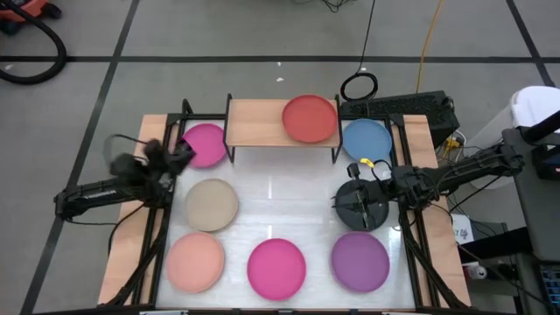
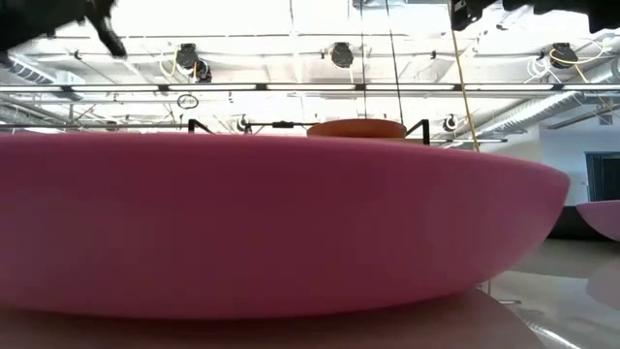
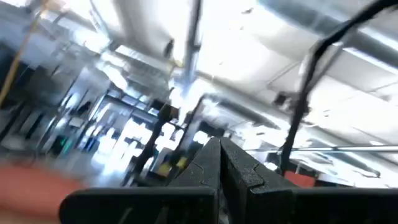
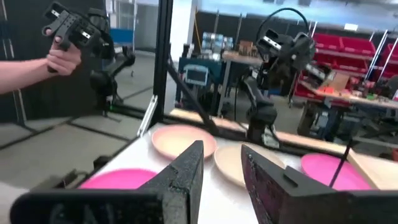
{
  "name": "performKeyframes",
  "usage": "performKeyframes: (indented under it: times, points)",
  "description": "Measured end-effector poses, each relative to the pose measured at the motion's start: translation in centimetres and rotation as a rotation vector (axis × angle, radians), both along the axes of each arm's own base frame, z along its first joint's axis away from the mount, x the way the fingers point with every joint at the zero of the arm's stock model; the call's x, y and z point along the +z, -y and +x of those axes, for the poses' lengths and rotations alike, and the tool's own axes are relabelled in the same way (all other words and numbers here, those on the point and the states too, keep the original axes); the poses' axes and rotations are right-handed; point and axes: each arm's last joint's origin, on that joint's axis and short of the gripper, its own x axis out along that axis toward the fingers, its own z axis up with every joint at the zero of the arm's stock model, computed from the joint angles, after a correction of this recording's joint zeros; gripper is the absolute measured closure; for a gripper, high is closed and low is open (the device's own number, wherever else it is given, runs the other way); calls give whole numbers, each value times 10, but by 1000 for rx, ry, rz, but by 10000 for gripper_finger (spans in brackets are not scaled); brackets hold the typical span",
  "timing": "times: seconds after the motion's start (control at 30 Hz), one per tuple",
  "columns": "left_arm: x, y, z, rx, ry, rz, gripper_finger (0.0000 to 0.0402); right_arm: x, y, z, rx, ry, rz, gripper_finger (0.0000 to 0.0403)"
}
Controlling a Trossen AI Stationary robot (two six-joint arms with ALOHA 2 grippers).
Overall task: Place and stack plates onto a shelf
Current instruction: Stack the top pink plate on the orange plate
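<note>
The shelf (image 1: pixel 262 122) stands at the table's far edge with a red plate (image 1: pixel 310 119) lying flat on its right half. The other plates lie on the table: magenta (image 1: pixel 204 144), blue (image 1: pixel 366 140), beige (image 1: pixel 211 204), black (image 1: pixel 361 210), peach (image 1: pixel 195 262), a second magenta (image 1: pixel 276 268) and purple (image 1: pixel 360 261). My left gripper (image 3: pixel 219 155) is shut and empty. It is raised beside the far magenta plate and tipped up toward the ceiling. My right gripper (image 4: pixel 217 168) hangs open over the black plate, pointing level toward the table's left, with nothing between its fingers.
A black cable ring (image 1: pixel 359 86) lies on the floor behind the shelf. Black frame bars (image 1: pixel 162 219) run along both table sides. In the right wrist view a person's hand (image 4: pixel 59 59) holds a dark device beyond the table's near left corner.
</note>
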Motion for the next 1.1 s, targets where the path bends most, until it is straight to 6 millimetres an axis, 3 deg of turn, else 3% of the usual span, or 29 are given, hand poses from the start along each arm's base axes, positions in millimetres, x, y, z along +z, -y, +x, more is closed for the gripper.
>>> performKeyframes:
  times: [0.2,0.37,0.57,0.73,0.87,1.1]
  points:
    - [63,0,10,122,-388,-1,398,3,0,0,0,33,-1,312]
    - [75,-2,47,239,-930,-53,398,2,0,0,0,19,-3,312]
    - [38,-3,82,416,-1615,-61,398,-1,0,0,0,-9,-1,312]
    - [-2,-4,92,466,-1963,-57,398,-1,0,0,0,-14,-2,312]
    - [-28,-4,95,458,-2072,-38,380,-1,0,0,0,-13,-2,312]
    - [-61,-11,89,497,-2069,-87,294,-1,0,0,0,-14,-3,312]
